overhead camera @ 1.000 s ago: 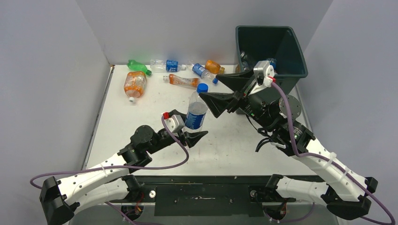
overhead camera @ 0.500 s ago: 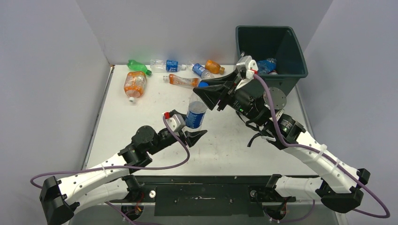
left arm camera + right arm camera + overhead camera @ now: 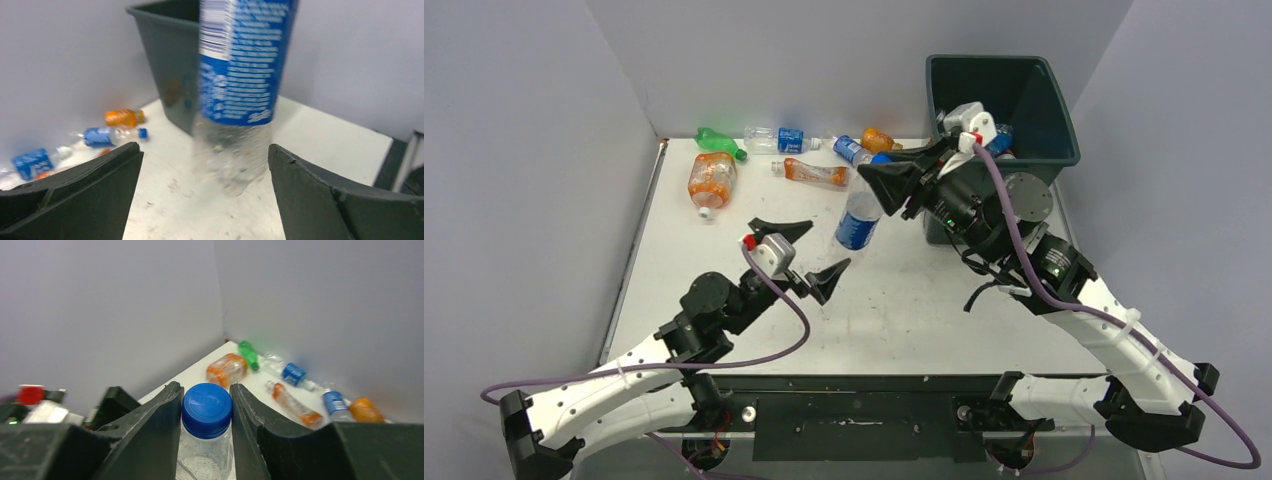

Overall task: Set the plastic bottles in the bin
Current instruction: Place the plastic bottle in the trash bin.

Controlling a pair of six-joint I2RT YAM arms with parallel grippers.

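The right pincer (image 3: 205,399) is closed on the neck of the blue-cap bottle (image 3: 857,222), one finger on each side just under the cap. This bottle is clear with a blue label; it hangs near the middle of the table (image 3: 944,300), tilted, its base toward 7 o'clock. The left wrist view is too blurred to tell whether the base touches the table.

The left pincer (image 3: 829,243) stands wide open and holds nothing. It sits at 7 o'clock of the blue-cap bottle, just beside it but apart, and the bottle shows between its two fingers in the left wrist view.

The bin (image 3: 1054,150) stands at the table's 1 o'clock corner, at 2 o'clock of the blue-cap bottle, with a few bottles already inside.

More bottles lie on their sides from 11 to 12 o'clock:
- green bottle (image 3: 715,140)
- fat orange bottle (image 3: 711,178)
- clear bottle (image 3: 779,138)
- slim orange bottle (image 3: 814,173)
- blue-label bottle (image 3: 852,150)
- small orange bottle (image 3: 879,139), nearest the bin
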